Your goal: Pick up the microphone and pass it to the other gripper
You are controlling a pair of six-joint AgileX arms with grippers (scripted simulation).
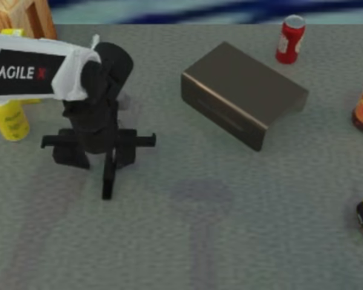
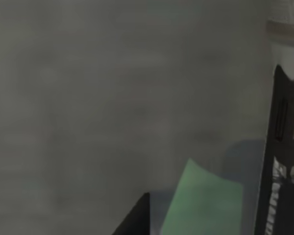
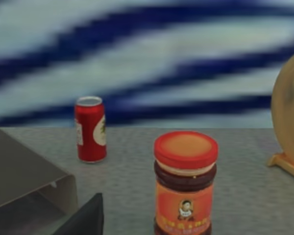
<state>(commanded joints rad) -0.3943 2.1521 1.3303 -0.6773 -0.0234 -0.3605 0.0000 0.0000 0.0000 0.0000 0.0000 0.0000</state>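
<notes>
At the table's left side, your left arm hangs over the mat with its gripper pointing down. You see the mic standing clamped between its fingers, lifted for handover. Your right gripper is out of view.

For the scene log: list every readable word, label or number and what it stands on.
"AGILE X": on the left arm's white and black link.
Red soda can: label print too blurred to read.
Red-lidded sauce jar: portrait label, text unreadable.
Yellow bottle: print illegible.
</notes>
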